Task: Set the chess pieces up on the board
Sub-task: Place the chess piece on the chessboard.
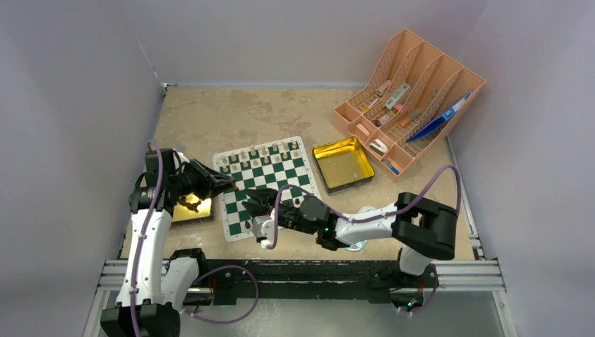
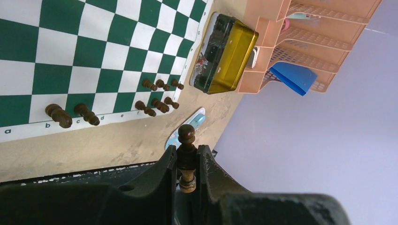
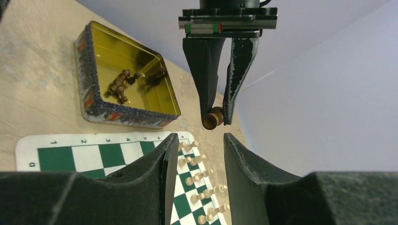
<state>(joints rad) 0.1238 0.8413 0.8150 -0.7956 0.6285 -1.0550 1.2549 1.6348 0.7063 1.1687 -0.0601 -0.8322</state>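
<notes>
The green and white board (image 1: pixel 275 174) lies mid-table. Light pieces (image 1: pixel 261 154) stand along its far rows and show in the right wrist view (image 3: pixel 201 178). Several dark pieces (image 2: pixel 155 96) stand along its near edge. My left gripper (image 1: pixel 226 184) is over the board's left edge, shut on a dark brown piece (image 2: pixel 186 135). The right wrist view shows that gripper (image 3: pixel 219 117) with the piece's base (image 3: pixel 212 118) between its fingers. My right gripper (image 1: pixel 248 204) is open and empty over the board's near left part, facing the left gripper; its jaws (image 3: pixel 201 147) stand partly apart.
A gold tin (image 3: pixel 101 56) left of the board holds a few dark pieces (image 3: pixel 120 84). A second gold tin (image 1: pixel 342 164) lies right of the board. The orange rack (image 1: pixel 410 98) stands at the back right. Walls close in on three sides.
</notes>
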